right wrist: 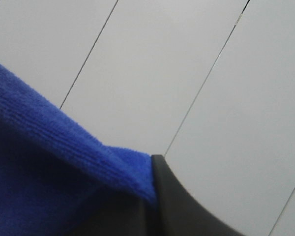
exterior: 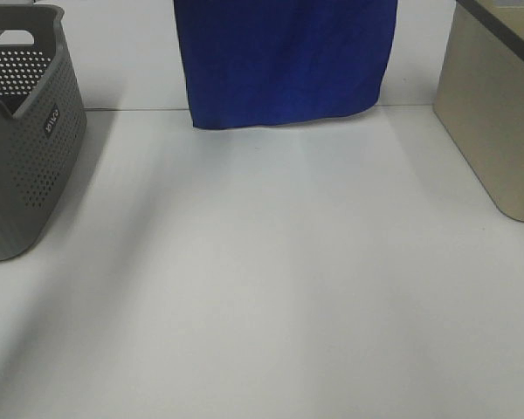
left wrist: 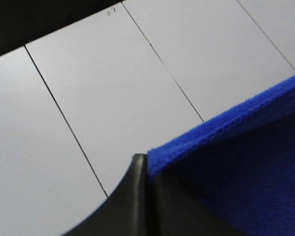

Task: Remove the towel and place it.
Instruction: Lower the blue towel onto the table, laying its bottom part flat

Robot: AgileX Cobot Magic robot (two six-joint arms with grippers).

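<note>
The royal-blue towel [exterior: 284,59] hangs flat at the far middle of the exterior high view, its lower edge just above the back of the white table; its top runs out of frame. Neither gripper shows in that view. In the left wrist view my left gripper [left wrist: 146,169] is shut on an upper corner of the towel [left wrist: 246,162]. In the right wrist view my right gripper [right wrist: 150,179] is shut on the other upper corner of the towel [right wrist: 44,172]. No white tag shows.
A grey perforated basket [exterior: 26,148] stands at the left edge of the white table [exterior: 271,279]. A beige bin [exterior: 498,113] with a dark rim stands at the right edge. Both wrist views look up at white panels with dark seams.
</note>
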